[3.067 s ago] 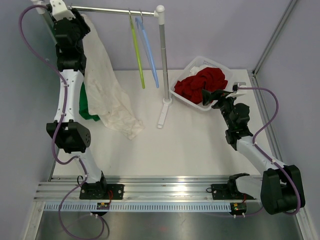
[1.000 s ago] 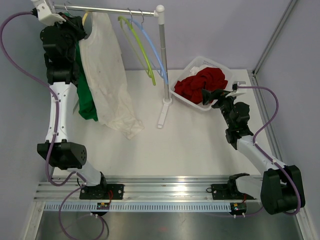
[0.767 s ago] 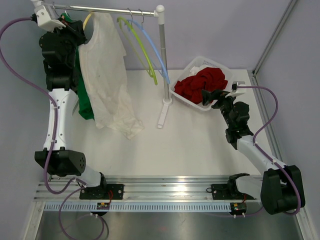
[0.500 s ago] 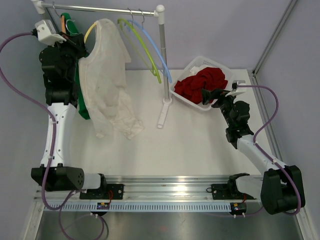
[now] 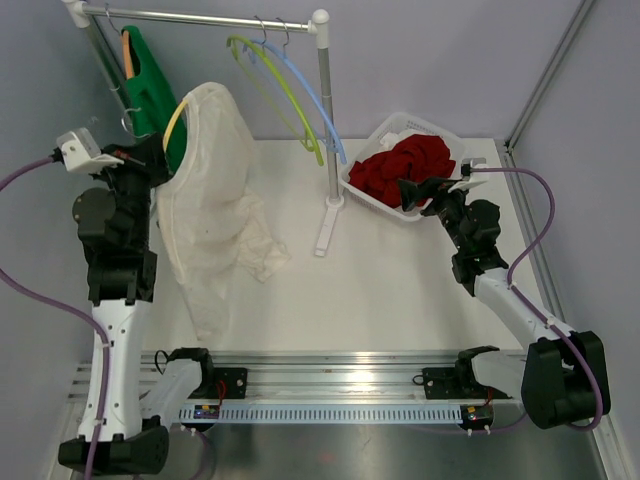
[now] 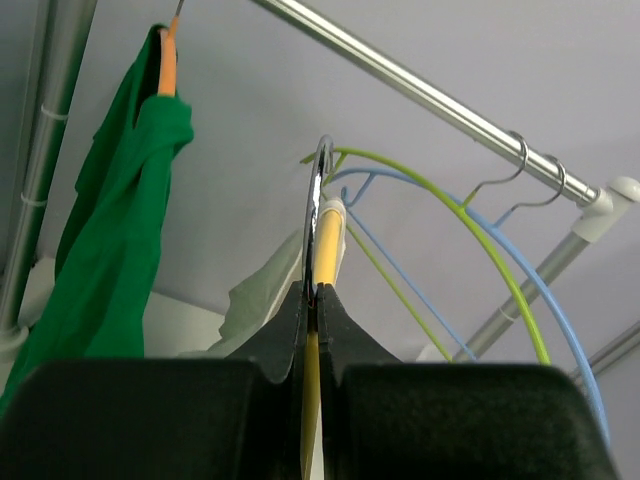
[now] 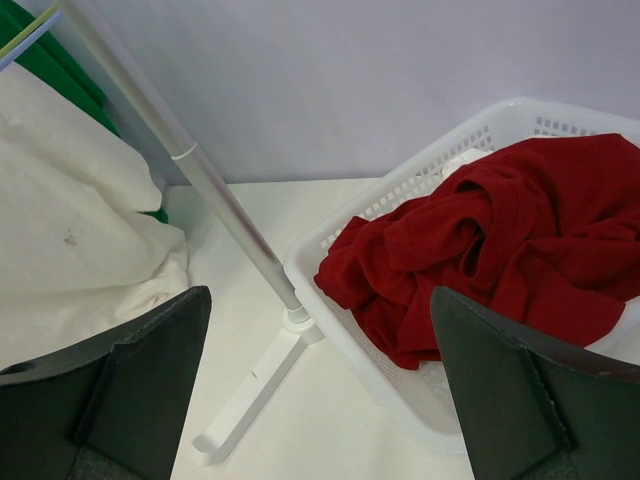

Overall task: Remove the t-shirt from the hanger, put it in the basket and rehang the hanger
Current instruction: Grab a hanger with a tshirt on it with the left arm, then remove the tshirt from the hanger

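Note:
A cream t-shirt point(image 5: 210, 215) hangs on a yellow hanger point(image 5: 175, 115), off the rail, at the left over the table. My left gripper point(image 5: 150, 160) is shut on the yellow hanger point(image 6: 325, 245) just below its metal hook point(image 6: 318, 190). The shirt's lower part drapes onto the table. My right gripper point(image 5: 430, 187) is open and empty beside the white basket point(image 5: 362, 190), with the shirt point(image 7: 70, 200) at its far left.
A green shirt point(image 5: 150, 75) on an orange hanger hangs at the left end of the rail point(image 5: 215, 18). Empty green point(image 5: 275, 75) and blue point(image 5: 310, 95) hangers hang near the rack post point(image 5: 325, 120). The basket holds a red garment point(image 5: 405, 165).
My left arm has lifted the yellow hanger with the cream shirt off the rail and pulled it toward the near side. The empty hangers swung. The right arm barely moved.

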Controlling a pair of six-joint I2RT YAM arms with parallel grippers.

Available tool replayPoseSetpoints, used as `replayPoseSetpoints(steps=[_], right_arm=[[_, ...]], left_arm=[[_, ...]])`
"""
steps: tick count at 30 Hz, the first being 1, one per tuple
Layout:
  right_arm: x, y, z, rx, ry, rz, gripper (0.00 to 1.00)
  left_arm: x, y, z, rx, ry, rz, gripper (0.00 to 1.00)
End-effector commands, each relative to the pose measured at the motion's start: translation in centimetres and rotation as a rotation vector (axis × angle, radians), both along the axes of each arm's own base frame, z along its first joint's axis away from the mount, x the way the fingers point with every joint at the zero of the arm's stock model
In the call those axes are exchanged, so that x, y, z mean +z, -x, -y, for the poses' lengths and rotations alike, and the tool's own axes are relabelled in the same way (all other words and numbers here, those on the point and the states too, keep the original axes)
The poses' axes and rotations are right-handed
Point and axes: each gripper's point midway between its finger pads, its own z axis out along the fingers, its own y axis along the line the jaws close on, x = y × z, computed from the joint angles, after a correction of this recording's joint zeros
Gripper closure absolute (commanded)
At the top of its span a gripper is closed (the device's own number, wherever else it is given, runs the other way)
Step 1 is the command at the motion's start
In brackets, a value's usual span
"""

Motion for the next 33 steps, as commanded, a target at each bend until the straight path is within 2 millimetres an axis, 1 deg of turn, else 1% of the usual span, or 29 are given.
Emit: replayPoseSetpoints(steps=[1,2,3,4,5,6,7,9,10,11,12,13,14,15,16,17,18,19,20,21,22,23,25,26,27,28,31,32,33], right_arm=[[3.1,0.9,-1.2,0.068,-0.014,0.066,0.01],[3.1,1.0,-1.2,0.074,-0.014,0.066,0.01],[3.1,1.1,-1.3,0.082,-0.016,0.066,0.01],[3.3,1.3,-1.5,0.093,-0.018,0.068,0.01],[3.3,1.3,-1.6,0.101,-0.02,0.065,0.01],[3.6,1.8,-2.1,0.134,-0.023,0.072,0.0],[3.7,2.0,-2.4,0.15,-0.026,0.07,0.0],[4.7,3.0,-3.2,0.209,-0.049,0.077,0.0],[5.0,3.5,-3.5,0.236,-0.054,0.079,0.0],[5.2,4.1,-3.9,0.266,-0.063,0.076,0.0],[6.2,4.9,-4.0,0.283,-0.068,0.09,0.01],[6.5,5.4,-4.1,0.29,-0.073,0.09,0.01],[6.4,5.9,-4.1,0.29,-0.069,0.077,0.0],[7.4,6.8,-4.0,0.292,-0.068,0.101,0.0],[7.7,7.3,-4.0,0.296,-0.065,0.104,0.0],[7.5,7.8,-4.0,0.302,-0.064,0.085,0.01],[8.3,9.0,-4.4,0.338,-0.065,0.105,0.02],[8.6,9.6,-4.6,0.363,-0.066,0.109,0.02],[9.1,10.5,-5.2,0.402,-0.08,0.111,0.04],[9.4,11.6,-6.0,0.467,-0.076,0.113,0.05],[9.5,12.2,-6.6,0.508,-0.076,0.105,0.05],[9.5,13.3,-7.7,0.574,-0.07,0.097,0.06],[9.6,14.2,-8.8,0.62,-0.062,0.083,0.07],[9.8,14.8,-9.5,0.639,-0.051,0.093,0.07],[10.1,15.1,-9.9,0.649,-0.048,0.096,0.07],[9.8,15.3,-10.3,0.657,-0.043,0.081,0.07],[10.0,16.1,-12.2,0.692,-0.028,0.071,0.07],[9.6,16.0,-12.8,0.692,-0.01,0.059,0.08],[9.5,15.0,-13.3,0.654,-0.009,0.045,0.08]], left_arm=[[1.5,2.9,0.6,-0.035,0.062,0.108,1.0],[1.7,4.2,0.8,-0.048,0.068,0.13,1.0],[1.0,4.4,0.8,-0.051,0.073,0.112,1.0],[0.8,4.9,1.1,-0.067,0.082,0.107,1.0],[0.9,6.1,1.4,-0.08,0.085,0.121,1.0],[0.7,6.5,1.5,-0.088,0.092,0.118,1.0],[-0.1,6.7,2.4,-0.139,0.09,0.104,1.0],[-1.0,7.7,3.2,-0.18,0.093,0.086,1.0],[-2.2,7.6,3.7,-0.209,0.085,0.056,1.0],[-2.8,7.8,4.0,-0.223,0.082,0.046,1.0],[-2.8,8.7,4.2,-0.236,0.077,0.058,1.0],[-4.1,8.7,4.5,-0.252,0.068,0.031,1.0],[-4.5,9.1,4.6,-0.258,0.063,0.029,1.0],[-4.9,9.4,4.8,-0.265,0.056,0.025,1.0],[-5.1,10.6,5.2,-0.29,0.05,0.04,1.0],[-6.1,10.7,5.5,-0.302,0.045,0.03,1.0],[-6.5,11.1,5.7,-0.314,0.035,0.032,1.0],[-6.4,12.3,5.9,-0.321,0.011,0.057,1.0],[-6.5,12.8,5.9,-0.323,0.001,0.063,1.0],[-7.1,13.1,5.9,-0.319,-0.008,0.052,1.0],[-7.1,13.9,6.0,-0.32,-0.04,0.067,1.0],[-7.2,14.3,6.0,-0.319,-0.058,0.067,1.0],[-8.4,14.5,6.1,-0.322,-0.095,0.031,1.0],[-8.6,14.9,6.1,-0.32,-0.102,0.034,1.0],[-8.8,14.9,6.2,-0.326,-0.101,0.031,1.0],[-9.4,15.0,6.7,-0.356,-0.097,0.027,1.0],[-9.4,15.7,7.6,-0.406,-0.11,0.054,1.0],[-9.3,15.9,7.5,-0.402,-0.111,0.059,1.0],[-9.4,16.0,7.5,-0.4,-0.114,0.061,1.0]])
